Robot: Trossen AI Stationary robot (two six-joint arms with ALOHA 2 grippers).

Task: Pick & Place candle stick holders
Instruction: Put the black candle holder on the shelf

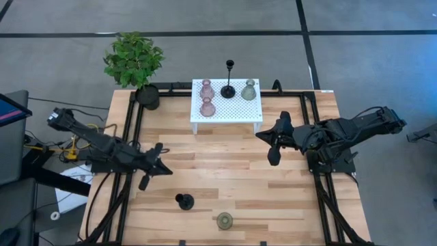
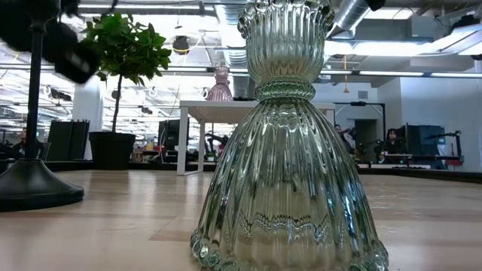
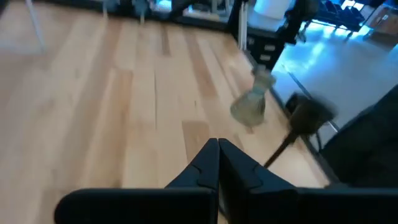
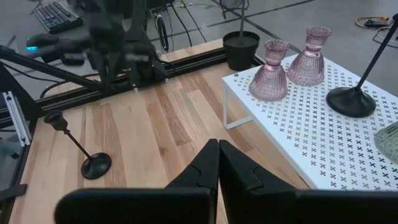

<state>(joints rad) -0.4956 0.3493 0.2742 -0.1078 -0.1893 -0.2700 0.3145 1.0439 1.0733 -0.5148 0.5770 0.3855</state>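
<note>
On the table's near side, black holder (image 1: 184, 201) stands upright just beyond left gripper (image 1: 151, 171), jaws together, empty. Right gripper (image 1: 274, 140) waits closed, farther off.

No legible text, label, brand, number or sign appears on any object, surface or background in any of the four views

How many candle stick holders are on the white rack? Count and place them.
4. Two pink holders stand at the white rack's left end, one black holder in the middle, one green holder at its right end. None seems hidden.
</note>
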